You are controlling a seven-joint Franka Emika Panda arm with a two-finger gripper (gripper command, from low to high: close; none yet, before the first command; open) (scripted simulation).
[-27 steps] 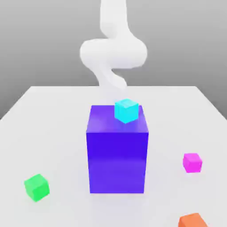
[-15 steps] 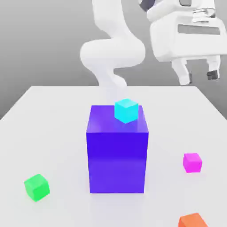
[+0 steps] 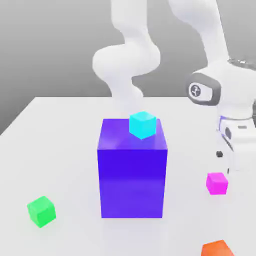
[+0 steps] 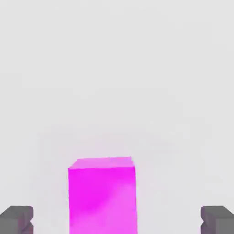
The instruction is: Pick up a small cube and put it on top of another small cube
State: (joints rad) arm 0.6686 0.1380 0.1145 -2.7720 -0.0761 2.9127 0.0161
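The magenta cube (image 3: 217, 183) sits on the white bench (image 3: 60, 150), toward the exterior view's right and about as far from the camera as the big purple-blue block (image 3: 132, 172) at the middle. The white arm (image 3: 220, 95) reaches down over that side, and its lower part stands just beside the magenta cube, partly past the picture's edge.

In the hand view the magenta cube (image 4: 102, 195) lies between the two grey fingers (image 4: 17, 218), which stand wide apart with bare bench showing on each side of the cube. The fingers are released and grasp nothing; neither one touches the cube.

The green cube (image 3: 41, 211) rests on the bench toward the exterior view's left, well apart from the magenta cube, with the purple-blue block between them. It looks the same size as the magenta one.

A cyan cube (image 3: 143, 124) sits on top of the purple-blue block, near its rear right corner as the exterior view shows it. An orange cube (image 3: 218, 248) lies on the bench at the lower edge of the exterior view, nearer the camera than the magenta cube.
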